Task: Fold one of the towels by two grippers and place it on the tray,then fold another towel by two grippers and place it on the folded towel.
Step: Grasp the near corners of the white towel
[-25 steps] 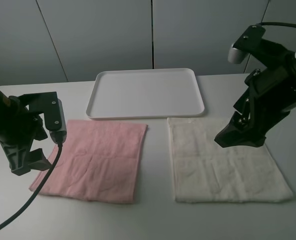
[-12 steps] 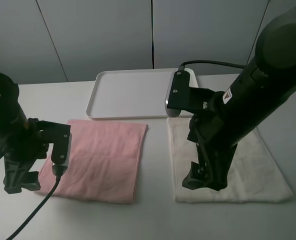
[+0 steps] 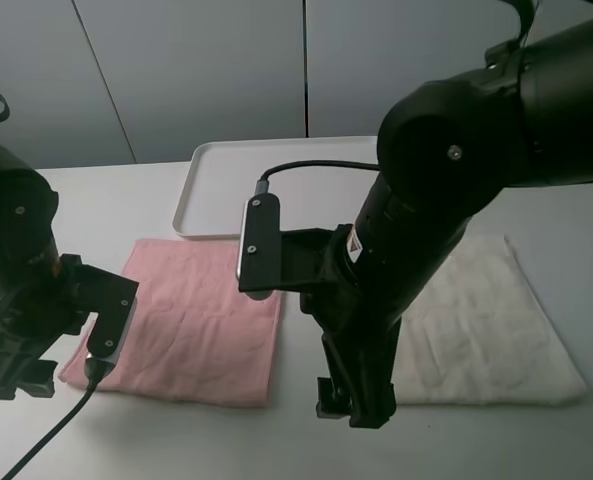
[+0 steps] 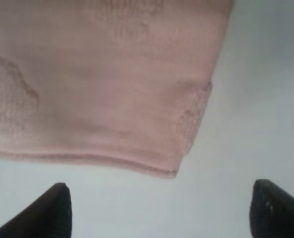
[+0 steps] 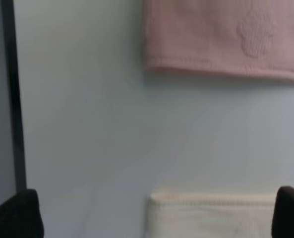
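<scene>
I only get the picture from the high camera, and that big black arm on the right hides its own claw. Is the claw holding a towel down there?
Observer: No. The right wrist camera shows the right claw wide open, holding nothing.
Visitor: So what is in front of it?
Observer: A corner of the white towel shows between its fingertips. A strip of bare table separates that corner from the edge of the pink towel.
Visitor: And the claw on the other arm?
Observer: The left claw is open too. The pink towel's corner lies just ahead of its fingertips, not between them.
</scene>
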You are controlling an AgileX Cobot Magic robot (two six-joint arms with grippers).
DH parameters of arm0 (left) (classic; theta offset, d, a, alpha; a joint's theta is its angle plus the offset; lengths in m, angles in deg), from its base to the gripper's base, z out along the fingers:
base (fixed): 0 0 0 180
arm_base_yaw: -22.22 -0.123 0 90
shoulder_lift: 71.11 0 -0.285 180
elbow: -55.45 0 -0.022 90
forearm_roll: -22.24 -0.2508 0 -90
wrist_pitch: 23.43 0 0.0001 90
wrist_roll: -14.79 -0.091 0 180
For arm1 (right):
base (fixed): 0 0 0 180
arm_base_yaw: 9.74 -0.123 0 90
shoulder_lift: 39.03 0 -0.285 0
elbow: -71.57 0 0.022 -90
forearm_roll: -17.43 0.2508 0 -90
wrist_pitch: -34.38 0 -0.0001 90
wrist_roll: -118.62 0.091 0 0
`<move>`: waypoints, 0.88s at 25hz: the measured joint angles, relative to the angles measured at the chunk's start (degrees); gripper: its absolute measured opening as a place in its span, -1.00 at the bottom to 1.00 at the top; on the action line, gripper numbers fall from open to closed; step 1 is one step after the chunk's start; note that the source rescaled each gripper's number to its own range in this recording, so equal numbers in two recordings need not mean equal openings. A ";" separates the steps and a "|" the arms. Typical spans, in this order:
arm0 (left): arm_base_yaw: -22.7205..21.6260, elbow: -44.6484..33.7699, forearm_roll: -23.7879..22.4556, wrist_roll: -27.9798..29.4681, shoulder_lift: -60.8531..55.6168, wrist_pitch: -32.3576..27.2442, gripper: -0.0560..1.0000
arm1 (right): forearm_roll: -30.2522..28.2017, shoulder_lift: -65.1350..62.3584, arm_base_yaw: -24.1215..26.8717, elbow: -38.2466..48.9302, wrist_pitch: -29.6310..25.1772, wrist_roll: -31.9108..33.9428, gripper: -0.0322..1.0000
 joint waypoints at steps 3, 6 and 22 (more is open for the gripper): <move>0.00 0.00 0.10 0.00 1.09 0.41 0.97 | -0.97 1.60 -1.22 -2.46 -0.63 0.81 1.00; 0.00 0.00 0.23 -0.13 1.09 1.04 0.97 | -2.93 2.11 -1.31 -2.86 -0.76 1.13 1.00; 8.31 0.00 2.86 3.00 1.13 11.80 0.97 | -16.50 2.25 10.54 -3.01 -6.75 7.76 1.00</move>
